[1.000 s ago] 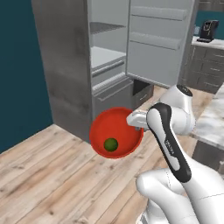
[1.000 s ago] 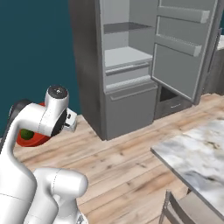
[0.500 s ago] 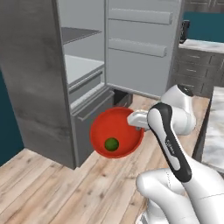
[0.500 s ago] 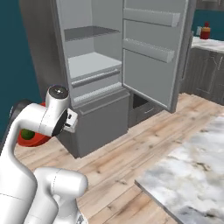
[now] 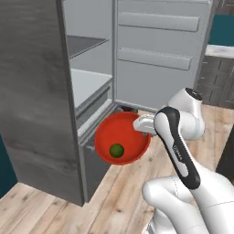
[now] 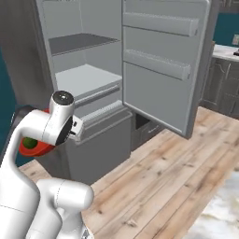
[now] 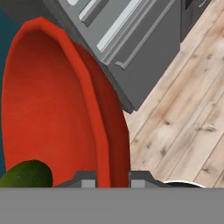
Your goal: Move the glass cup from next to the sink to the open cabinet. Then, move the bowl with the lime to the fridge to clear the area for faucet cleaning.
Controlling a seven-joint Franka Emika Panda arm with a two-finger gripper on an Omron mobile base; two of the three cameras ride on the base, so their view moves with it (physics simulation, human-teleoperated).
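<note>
While our gripper is pinched tight on the rim of the bowl, with the lime resting inside, we hold it low in the air just in front of the fridge, whose door stands open. The pale inner shelf we judge to be the target lies up and beyond the bowl, away from the arm, so the coming move is a lift and a reach forward. We read no brand, label or writing anywhere but on the arm.

1. arm reaches from the base toward ten o'clock in the left base view, forearm bent, wrist level.
2. gripper is clamped, one finger on each side of a rim, apparently firmly.
</note>
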